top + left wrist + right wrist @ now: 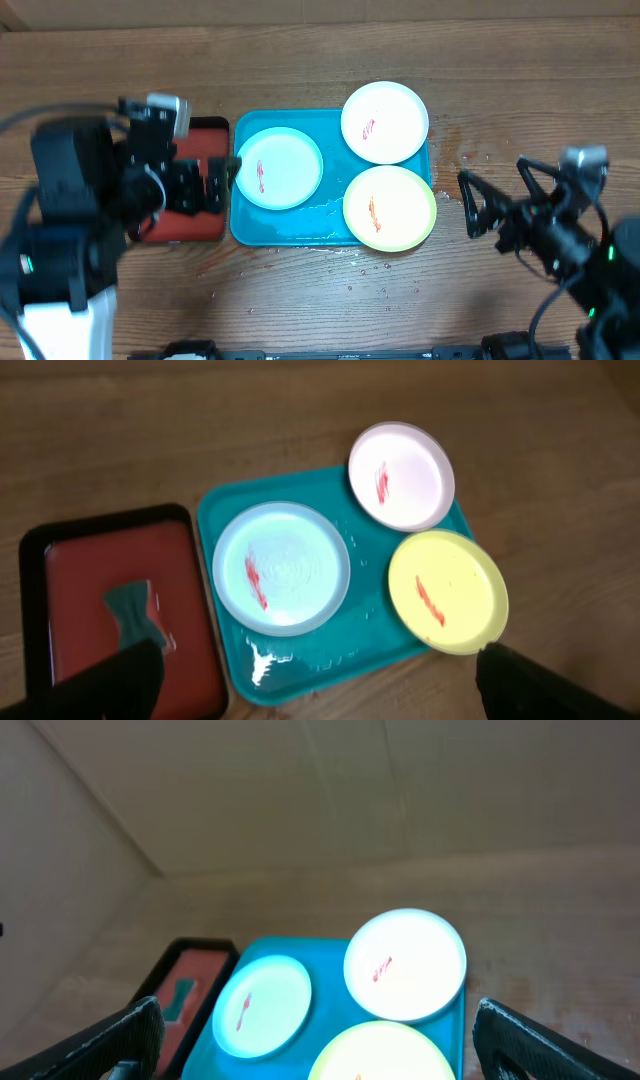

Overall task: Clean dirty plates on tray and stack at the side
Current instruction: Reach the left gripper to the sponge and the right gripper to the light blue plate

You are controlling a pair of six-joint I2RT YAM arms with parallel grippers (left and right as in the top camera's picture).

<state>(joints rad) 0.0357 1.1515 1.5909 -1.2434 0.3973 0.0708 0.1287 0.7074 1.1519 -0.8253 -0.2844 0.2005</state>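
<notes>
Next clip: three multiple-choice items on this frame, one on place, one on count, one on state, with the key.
1. Where does the pale blue plate lie? A stacked on another plate; B on the left part of the turquoise tray; C off the tray.
2. How many plates show a red smear? A one; B two; C three.
3. How do the left gripper and right gripper stand? A both open, empty; B both shut on plates; C one shut.
Key: 1 B, it lies within the rim; 2 C, white plate and yellow-green plate are streaked too; 3 A, jaws apart, nothing between.
</notes>
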